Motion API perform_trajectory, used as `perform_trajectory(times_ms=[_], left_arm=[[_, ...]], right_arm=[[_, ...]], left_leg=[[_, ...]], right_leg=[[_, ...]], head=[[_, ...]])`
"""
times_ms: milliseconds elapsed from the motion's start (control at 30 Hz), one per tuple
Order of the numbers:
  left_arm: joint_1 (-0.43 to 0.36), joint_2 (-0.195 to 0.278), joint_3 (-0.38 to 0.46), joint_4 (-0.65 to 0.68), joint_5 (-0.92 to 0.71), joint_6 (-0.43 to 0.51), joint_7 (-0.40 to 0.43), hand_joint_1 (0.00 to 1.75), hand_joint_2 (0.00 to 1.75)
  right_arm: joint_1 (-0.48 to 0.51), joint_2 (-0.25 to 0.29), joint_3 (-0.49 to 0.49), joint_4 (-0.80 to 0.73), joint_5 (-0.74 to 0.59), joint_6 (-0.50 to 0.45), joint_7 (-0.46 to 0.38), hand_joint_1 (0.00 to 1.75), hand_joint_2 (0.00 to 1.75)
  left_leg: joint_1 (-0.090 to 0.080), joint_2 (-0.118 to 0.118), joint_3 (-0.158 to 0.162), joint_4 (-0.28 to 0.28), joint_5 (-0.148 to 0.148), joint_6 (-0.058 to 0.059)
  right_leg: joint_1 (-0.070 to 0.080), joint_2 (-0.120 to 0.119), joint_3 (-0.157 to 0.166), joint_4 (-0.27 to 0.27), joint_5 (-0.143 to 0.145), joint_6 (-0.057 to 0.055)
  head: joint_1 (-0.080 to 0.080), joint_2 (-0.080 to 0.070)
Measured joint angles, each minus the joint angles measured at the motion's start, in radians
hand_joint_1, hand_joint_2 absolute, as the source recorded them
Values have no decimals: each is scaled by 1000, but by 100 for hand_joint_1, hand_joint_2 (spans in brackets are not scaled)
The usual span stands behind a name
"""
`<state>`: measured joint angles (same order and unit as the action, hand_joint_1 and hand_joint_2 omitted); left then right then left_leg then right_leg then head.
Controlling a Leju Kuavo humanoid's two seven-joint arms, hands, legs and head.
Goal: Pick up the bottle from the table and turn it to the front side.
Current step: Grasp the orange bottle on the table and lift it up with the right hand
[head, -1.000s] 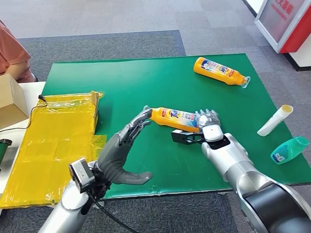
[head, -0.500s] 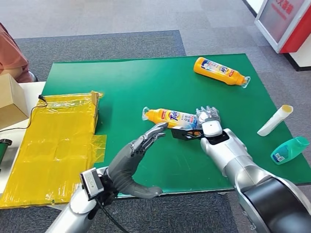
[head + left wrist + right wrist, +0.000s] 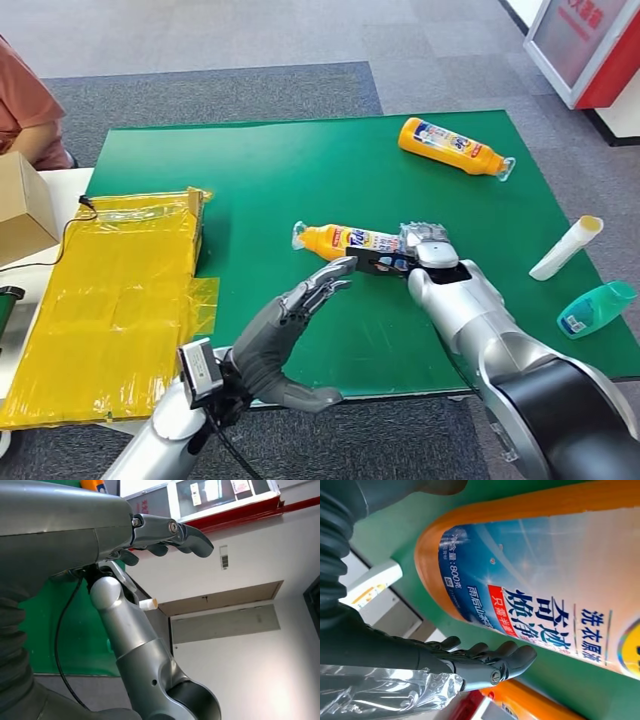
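The orange detergent bottle [image 3: 343, 240] lies on its side on the green mat [image 3: 264, 180], cap toward my left. My right hand [image 3: 424, 250] is at its base end, fingers behind the bottle and the dark thumb in front. In the right wrist view the label of the bottle [image 3: 546, 580] faces the camera. There the fingers [image 3: 490, 660] are stretched straight, with a strip of mat between them and the bottle. My left hand [image 3: 298, 325] hovers open near the front edge, fingertips a little short of the bottle. Its fingers [image 3: 170, 530] hold nothing.
A second orange bottle [image 3: 453, 147] lies at the far right of the mat. A white tube [image 3: 566, 247] and a teal bottle [image 3: 596, 307] stand at the right edge. A yellow bag [image 3: 113, 290] and a cardboard box [image 3: 23, 205] are on the left, near a person [image 3: 23, 115].
My left hand has moved a little to the right. The bottle still lies flat. My right hand stays at its base.
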<state>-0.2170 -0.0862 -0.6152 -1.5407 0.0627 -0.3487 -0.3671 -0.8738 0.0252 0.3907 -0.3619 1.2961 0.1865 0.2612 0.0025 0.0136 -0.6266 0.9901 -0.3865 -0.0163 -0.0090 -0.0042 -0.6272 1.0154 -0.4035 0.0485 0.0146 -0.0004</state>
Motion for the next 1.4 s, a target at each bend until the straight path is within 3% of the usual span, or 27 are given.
perform_trajectory(times_ms=[733,833,867,900,1000,1033,1100,1400], left_arm=[[-14,-8,-13,23,37,-13,9,0,175],[-15,-8,-17,23,43,-14,9,0,175],[-15,-8,-18,23,46,-14,9,0,175],[-16,-8,-19,23,47,-14,9,0,175],[-18,-8,-24,24,51,-14,9,0,175],[-19,-8,-25,24,52,-14,9,0,175],[-20,-8,-26,24,52,-14,9,0,175],[-23,-8,-26,26,61,-14,8,0,175]], right_arm=[[-9,49,-94,6,-45,0,0,0,175],[-9,50,-95,8,-43,2,0,7,175],[-9,50,-95,9,-41,2,0,14,175],[-9,51,-95,10,-40,3,0,35,175],[-9,51,-94,13,-25,7,3,144,175],[-9,51,-94,14,-19,9,5,165,175],[-9,51,-94,15,-10,10,7,173,175],[-13,51,-94,18,3,8,4,175,175]], left_leg=[[0,0,0,0,0,0],[0,0,0,0,0,0],[0,0,0,0,0,0],[0,0,0,0,0,0],[0,0,0,0,0,0],[0,0,0,0,0,0],[0,0,0,0,0,0],[0,0,0,0,0,0]], right_leg=[[0,0,0,0,0,0],[0,0,0,0,0,0],[0,0,0,0,0,0],[0,0,0,0,0,0],[0,0,0,0,0,0],[0,0,0,0,0,0],[0,0,0,0,0,0],[0,0,0,0,0,0]], head=[[0,0],[0,0],[0,0],[0,0],[0,0],[0,0],[0,0],[0,0]])
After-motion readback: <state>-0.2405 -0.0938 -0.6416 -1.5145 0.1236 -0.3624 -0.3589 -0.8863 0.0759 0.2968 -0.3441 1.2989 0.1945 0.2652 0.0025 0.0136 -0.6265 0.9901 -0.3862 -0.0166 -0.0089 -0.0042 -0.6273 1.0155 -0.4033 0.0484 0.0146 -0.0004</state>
